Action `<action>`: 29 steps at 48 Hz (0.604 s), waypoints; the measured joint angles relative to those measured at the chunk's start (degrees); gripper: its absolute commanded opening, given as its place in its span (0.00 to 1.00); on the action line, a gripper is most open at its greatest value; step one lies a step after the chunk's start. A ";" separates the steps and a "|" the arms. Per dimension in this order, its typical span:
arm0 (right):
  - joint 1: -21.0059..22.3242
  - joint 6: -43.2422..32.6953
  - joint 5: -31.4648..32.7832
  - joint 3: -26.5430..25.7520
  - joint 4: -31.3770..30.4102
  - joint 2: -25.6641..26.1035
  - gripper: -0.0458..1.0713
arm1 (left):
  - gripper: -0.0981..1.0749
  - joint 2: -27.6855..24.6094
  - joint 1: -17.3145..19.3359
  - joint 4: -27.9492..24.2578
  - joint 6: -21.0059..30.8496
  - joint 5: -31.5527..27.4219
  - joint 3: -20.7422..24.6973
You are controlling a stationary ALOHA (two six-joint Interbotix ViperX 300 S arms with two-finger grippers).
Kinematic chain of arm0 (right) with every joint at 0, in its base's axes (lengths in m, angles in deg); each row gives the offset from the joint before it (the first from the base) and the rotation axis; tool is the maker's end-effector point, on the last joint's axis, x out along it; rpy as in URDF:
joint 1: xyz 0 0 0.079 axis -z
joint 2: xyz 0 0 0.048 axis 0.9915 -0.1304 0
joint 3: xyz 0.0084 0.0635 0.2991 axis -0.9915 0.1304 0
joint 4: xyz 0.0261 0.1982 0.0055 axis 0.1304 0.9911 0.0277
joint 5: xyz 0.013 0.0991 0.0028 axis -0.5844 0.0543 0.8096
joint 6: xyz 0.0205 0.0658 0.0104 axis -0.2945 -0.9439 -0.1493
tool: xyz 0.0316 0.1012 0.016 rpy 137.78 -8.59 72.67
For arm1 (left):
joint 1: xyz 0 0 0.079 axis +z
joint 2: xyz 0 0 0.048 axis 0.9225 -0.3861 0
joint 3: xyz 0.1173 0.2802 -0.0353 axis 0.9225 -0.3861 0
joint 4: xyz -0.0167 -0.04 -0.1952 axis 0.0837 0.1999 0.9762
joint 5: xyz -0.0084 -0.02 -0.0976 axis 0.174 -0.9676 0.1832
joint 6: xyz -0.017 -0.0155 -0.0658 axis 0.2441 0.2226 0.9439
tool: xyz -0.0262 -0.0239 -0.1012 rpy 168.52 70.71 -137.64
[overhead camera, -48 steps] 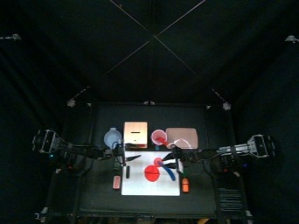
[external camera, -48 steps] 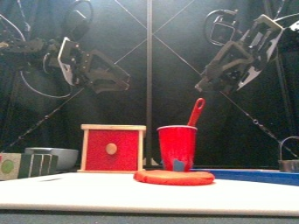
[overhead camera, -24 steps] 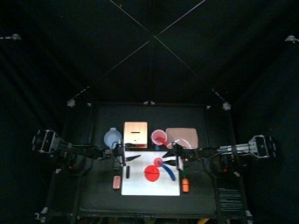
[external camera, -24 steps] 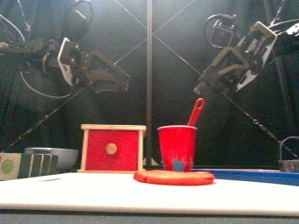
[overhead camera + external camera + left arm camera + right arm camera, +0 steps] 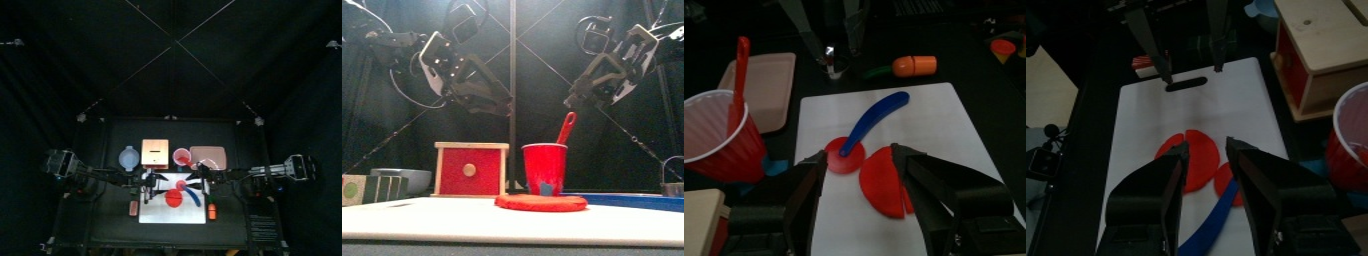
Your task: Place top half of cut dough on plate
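left tool (image 5: 863,175), jaws apart and empty, hangs above the top half of cut dough (image 5: 843,157) beside the larger half (image 5: 887,180); descend straight, pinch only the smaller piece.

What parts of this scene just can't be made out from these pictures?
- Top view: the red dough pieces are too small to tell apart.
- Front view: the dough shows edge-on, so the cut is hidden; the plate is not visible.
- Left wrist view: the pink plate is partly hidden behind the red cup.
- Right wrist view: the right tool covers part of the dough.
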 measured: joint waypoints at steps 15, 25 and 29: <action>-0.18 0.09 0.00 0.18 -0.70 0.00 0.70 | 0.83 -6.15 0.18 8.79 0.09 -11.25 7.29; -1.58 0.00 0.00 0.53 -2.64 -0.09 0.70 | 0.83 -9.40 0.09 8.70 0.09 -10.37 9.58; -2.29 -0.53 0.09 0.53 -2.46 -0.79 0.70 | 0.83 -9.58 0.09 8.61 0.09 -8.61 9.67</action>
